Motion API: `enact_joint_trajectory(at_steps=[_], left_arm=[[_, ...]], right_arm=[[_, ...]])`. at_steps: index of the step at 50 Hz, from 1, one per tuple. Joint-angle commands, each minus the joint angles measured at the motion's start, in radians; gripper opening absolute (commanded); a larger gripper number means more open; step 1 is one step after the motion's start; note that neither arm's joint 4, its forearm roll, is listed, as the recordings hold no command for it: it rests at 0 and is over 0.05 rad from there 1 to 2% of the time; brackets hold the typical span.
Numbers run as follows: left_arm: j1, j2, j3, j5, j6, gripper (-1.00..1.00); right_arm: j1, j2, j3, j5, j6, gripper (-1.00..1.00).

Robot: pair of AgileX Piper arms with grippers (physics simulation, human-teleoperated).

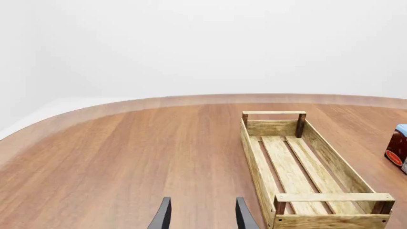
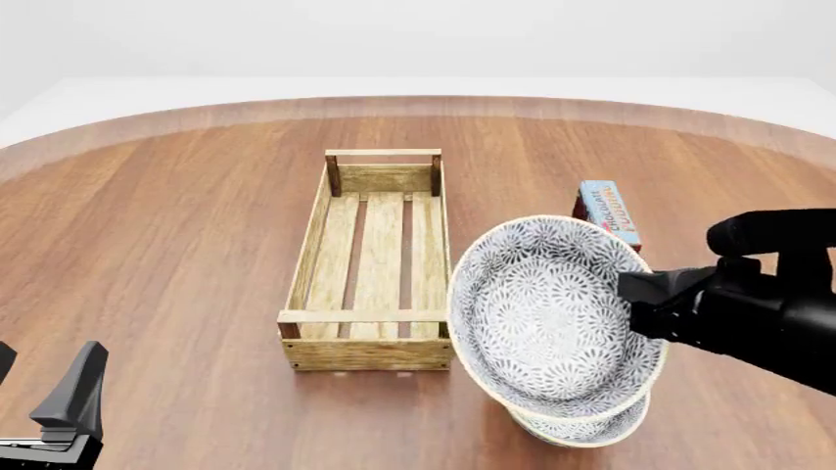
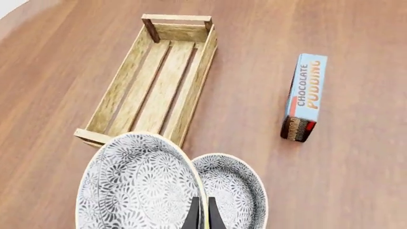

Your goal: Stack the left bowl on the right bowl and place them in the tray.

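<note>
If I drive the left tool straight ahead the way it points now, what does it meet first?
Probably nothing: ahead of the left tool lies only bare table out to the far edge. The tray sits off to the side of that line, though depth is hard to judge.

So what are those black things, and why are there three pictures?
They are two robot arms in a computer simulation. Each ends in a claw. One picture looks over the wooden table from behind the arms; the other two come from small cameras riding on each arm. The right claw pinches the rim of a patterned bowl, tilted up above a second bowl under it. The left claw is open and holds nothing. On the table lie a long wooden tray, with nothing in it, and a chocolate pudding box.
</note>
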Motion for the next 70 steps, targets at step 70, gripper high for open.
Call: enact_joint_trajectory(at_steps=[70], left_arm=[[0.0, 0.0, 0.0, 0.0, 0.0, 1.0]], right_arm=[[-0.19, 0.02, 0.254, -0.192, 0.074, -1.0]])
